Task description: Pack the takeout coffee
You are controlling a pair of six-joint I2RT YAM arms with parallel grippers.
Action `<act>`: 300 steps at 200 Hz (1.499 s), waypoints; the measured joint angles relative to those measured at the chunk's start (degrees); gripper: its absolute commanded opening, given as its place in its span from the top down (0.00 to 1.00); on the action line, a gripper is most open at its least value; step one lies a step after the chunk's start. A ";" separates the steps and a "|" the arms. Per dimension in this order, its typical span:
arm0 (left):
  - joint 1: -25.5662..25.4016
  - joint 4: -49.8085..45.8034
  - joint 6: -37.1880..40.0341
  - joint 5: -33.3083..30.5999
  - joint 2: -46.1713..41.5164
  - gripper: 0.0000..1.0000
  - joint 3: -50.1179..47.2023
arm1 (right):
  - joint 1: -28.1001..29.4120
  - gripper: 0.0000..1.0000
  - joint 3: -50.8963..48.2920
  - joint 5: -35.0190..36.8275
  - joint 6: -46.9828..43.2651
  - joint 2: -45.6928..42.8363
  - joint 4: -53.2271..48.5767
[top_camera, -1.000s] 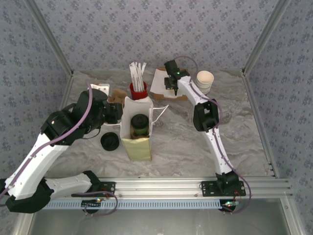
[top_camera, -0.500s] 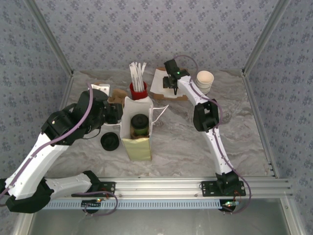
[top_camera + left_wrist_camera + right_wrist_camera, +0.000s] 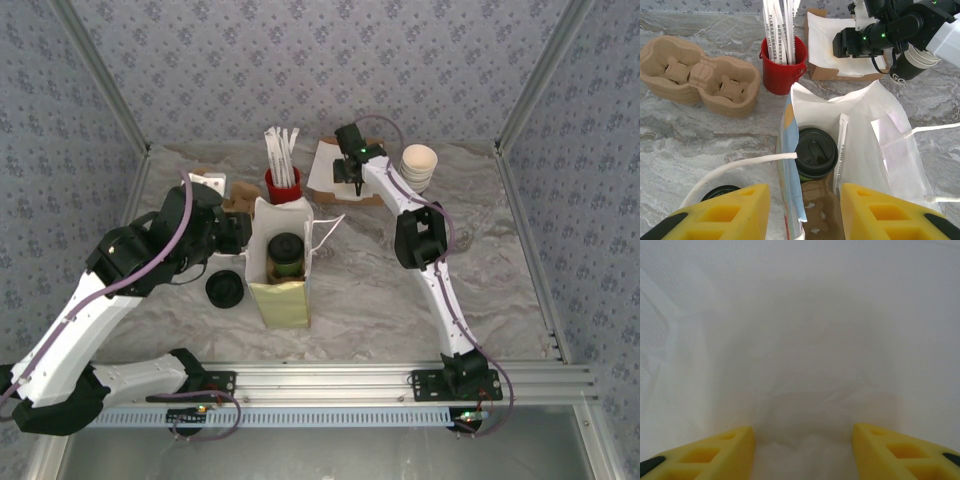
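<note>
My left gripper [image 3: 804,196] is partly open and has hold of nothing. Its two yellow fingers [image 3: 725,212] straddle the left wall of the paper bag [image 3: 867,125], one outside it and one over the bag's mouth, and neither seems to press the paper. The takeout coffee [image 3: 815,152] stands upright down inside that bag, black lid up, so the packing itself looks done or nearly so. My right gripper [image 3: 802,440] is well apart from all this at the back of the table [image 3: 700,145]. Its jaws stand wide just above the white napkins [image 3: 800,335] in their cardboard tray [image 3: 840,78], with nothing between them.

What worries me is the bag. It is light and tall, and if I close my left side on the wall and pull, or drift sideways, I judge it could lean or fold and tip the cup. The string handle [image 3: 740,167] runs right past my left finger, so drawing back carelessly could snag it and drag the bag along. On the right, closing down on the napkins may pinch several sheets, or none, since the paper is thin and flat. Carrying one to the bag takes me near the red cup [image 3: 782,72] of sticks [image 3: 780,25] just behind it, and a brush there could knock the sticks or the bag's rear wall
</note>
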 measured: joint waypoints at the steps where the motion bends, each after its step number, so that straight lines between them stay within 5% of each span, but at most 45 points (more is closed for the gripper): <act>1: 0.00 0.00 0.00 0.02 0.00 0.58 0.00 | 0.00 0.46 -0.04 0.00 0.02 0.00 0.02; 53: 0.00 0.00 0.02 0.02 0.00 0.58 0.00 | -0.02 0.68 -0.83 0.20 -0.04 0.02 0.42; 228: 0.00 0.02 0.04 0.02 0.02 0.57 0.00 | 0.96 0.96 -1.57 -3.26 -1.09 -9.35 0.57; 300: 0.00 0.09 1.16 -0.26 0.02 0.55 0.02 | 3.10 0.97 -1.75 -3.26 -2.97 -25.46 -2.34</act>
